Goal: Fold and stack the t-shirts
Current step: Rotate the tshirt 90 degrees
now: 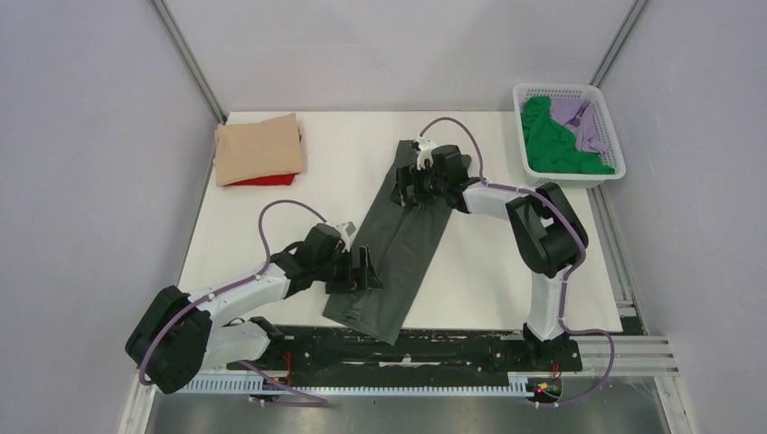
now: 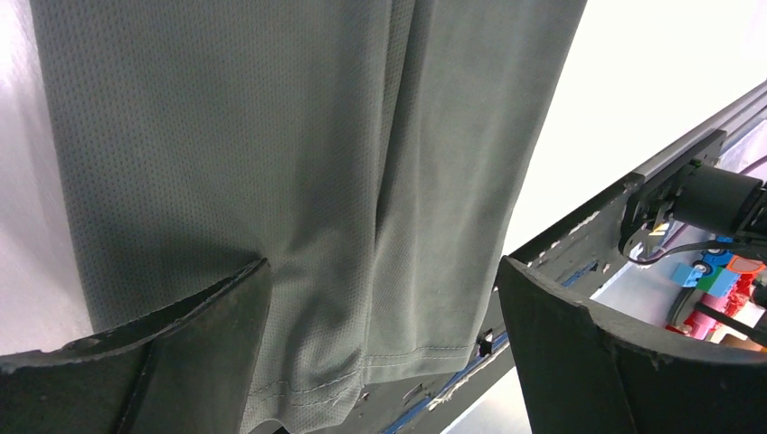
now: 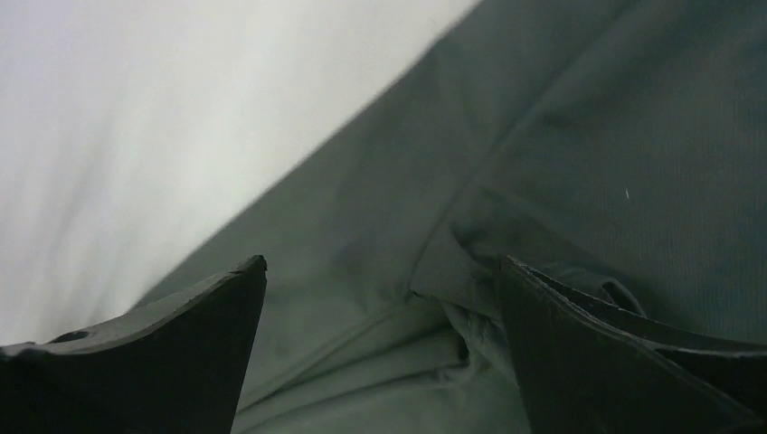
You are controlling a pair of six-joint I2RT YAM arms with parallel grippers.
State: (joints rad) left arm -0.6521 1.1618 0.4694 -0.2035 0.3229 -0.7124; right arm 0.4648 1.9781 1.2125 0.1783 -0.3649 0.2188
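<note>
1. Grey trousers [image 1: 398, 244] folded lengthwise into a long strip, laid diagonally mid-bench [image 1: 506, 262], near end reaching over front edge.
2. L gripper [image 2: 380, 271] at strip's near-left side, jaws spread wide, nothing pinched, cloth lying flat below.
3. R gripper [image 3: 380, 267] over strip's far end, jaws wide too. Cloth bunched beneath, not clamped.
4. Tan shirt [image 1: 258, 147] folded, stacked on red shirt [image 1: 267, 180], far-left corner. Only red's edge showing.
5. Green shirt [image 1: 556, 140] and lilac shirt [image 1: 583, 122] crumpled in basket [image 1: 561, 90], far right, well apart from grey.
</note>
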